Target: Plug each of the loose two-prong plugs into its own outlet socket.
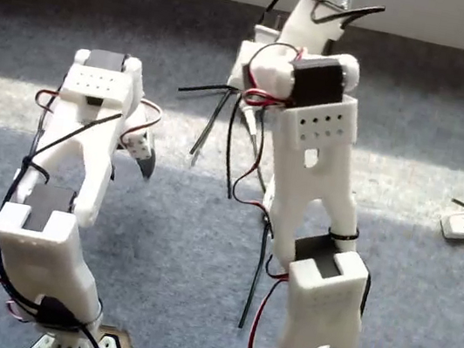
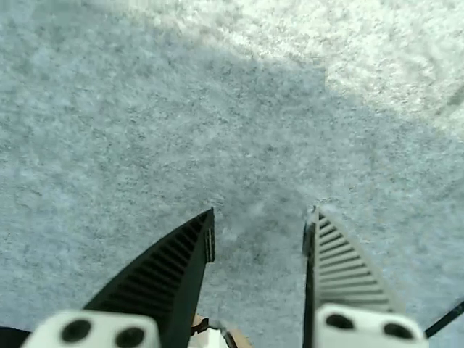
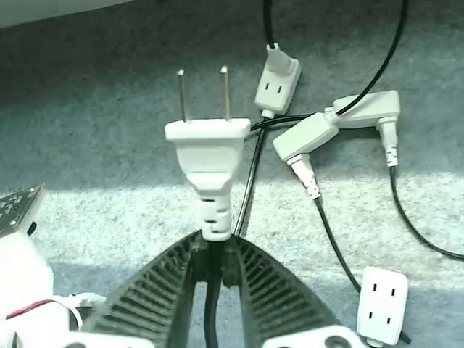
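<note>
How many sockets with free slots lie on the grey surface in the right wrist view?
2: the far socket beyond the prongs of the held plug, and the near socket beside the right gripper. Others may be hidden.

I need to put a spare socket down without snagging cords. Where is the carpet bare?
Bare carpet lies between the left arm and the right arm and under the open left end effector. It is crowded beyond the right end effector, which grips the white plug at its cord end: sockets and black cords cluster there.
</note>
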`<action>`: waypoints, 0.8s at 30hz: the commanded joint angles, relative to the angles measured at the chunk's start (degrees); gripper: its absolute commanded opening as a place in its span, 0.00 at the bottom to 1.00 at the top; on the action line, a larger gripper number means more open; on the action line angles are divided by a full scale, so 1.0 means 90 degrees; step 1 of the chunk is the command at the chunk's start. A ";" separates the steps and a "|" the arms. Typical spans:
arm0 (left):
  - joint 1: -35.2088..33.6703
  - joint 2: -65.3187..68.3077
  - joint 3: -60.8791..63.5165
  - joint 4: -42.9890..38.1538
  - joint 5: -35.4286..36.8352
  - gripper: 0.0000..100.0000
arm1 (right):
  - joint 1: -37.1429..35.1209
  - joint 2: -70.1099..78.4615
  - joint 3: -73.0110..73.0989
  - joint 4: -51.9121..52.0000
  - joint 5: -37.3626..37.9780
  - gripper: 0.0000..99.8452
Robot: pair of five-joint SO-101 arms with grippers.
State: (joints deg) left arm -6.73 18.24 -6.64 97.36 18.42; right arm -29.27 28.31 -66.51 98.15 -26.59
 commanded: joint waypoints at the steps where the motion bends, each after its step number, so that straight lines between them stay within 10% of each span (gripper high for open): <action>1: -0.0650 -0.0366 -0.0464 0.0479 -0.0674 0.21 | -0.0317 -0.0230 -0.0024 -0.0054 -0.0322 0.01; 10: -0.1763 -0.2242 -0.0825 0.0479 -0.2364 0.21 | -0.0718 0.1998 -0.0112 -0.0181 -0.1514 0.01; 20: -0.2652 -0.4498 0.0083 0.0479 -0.2491 0.21 | -0.1558 0.3463 -0.0112 -0.1001 -0.2012 0.02; 24: -0.2554 -0.4537 0.0571 0.0469 -0.2491 0.21 | -0.1685 0.3463 -0.0112 -0.0786 -0.2061 0.16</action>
State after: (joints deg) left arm -29.93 -20.79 -4.18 101.32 -3.38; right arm -43.78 61.01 -66.42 90.15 -44.35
